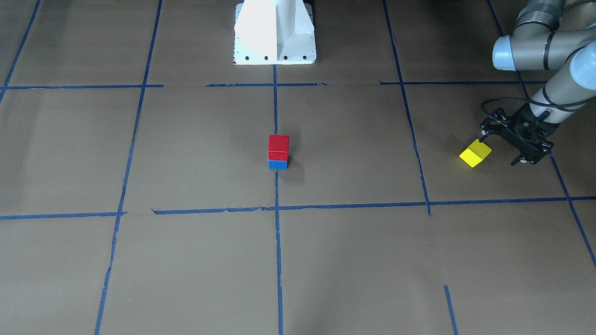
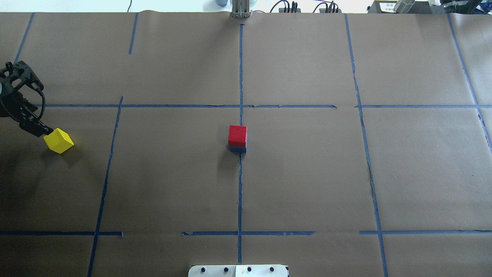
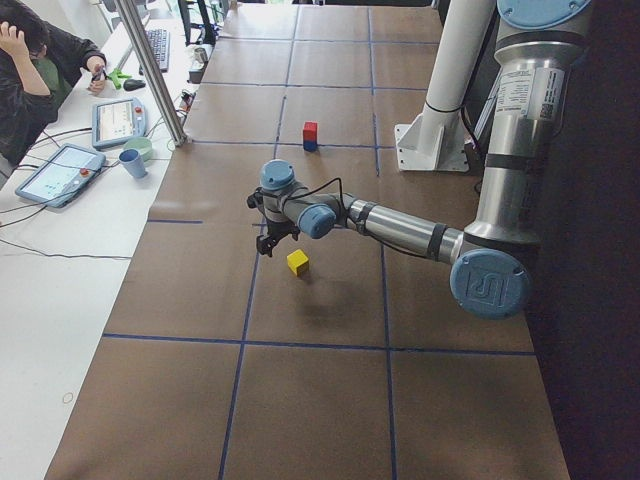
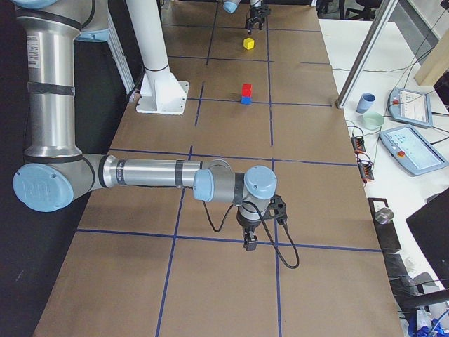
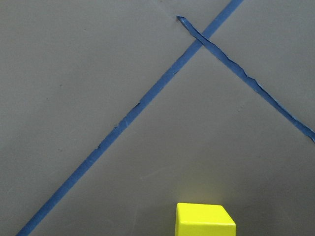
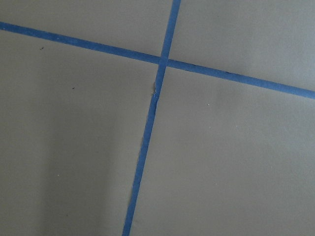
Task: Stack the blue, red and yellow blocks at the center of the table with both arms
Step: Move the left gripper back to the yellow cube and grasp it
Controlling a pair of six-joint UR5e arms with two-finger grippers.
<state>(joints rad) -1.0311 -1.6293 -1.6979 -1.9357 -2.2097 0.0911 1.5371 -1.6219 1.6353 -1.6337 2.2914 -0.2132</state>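
A red block [image 1: 278, 147] sits on a blue block [image 1: 278, 164] at the table's centre, on the middle tape line; the stack also shows in the overhead view [image 2: 237, 135]. A yellow block [image 1: 475, 153] lies on the paper far out on my left side, turned cornerwise [image 2: 58, 140]. My left gripper [image 1: 500, 149] is open and empty just beside it, one fingertip [image 2: 37, 129] close to the block's edge. The left wrist view shows the yellow block [image 5: 205, 220] at its bottom edge. My right gripper [image 4: 250, 242] hovers over bare paper far right; I cannot tell whether it is open.
The white robot pedestal [image 1: 274, 32] stands at the table's robot side. Blue tape lines [image 2: 240, 184] grid the brown paper. An operator [image 3: 30, 70], tablets [image 3: 58, 172], a cup [image 3: 132, 162] and a metal post [image 3: 150, 70] are at the far side bench.
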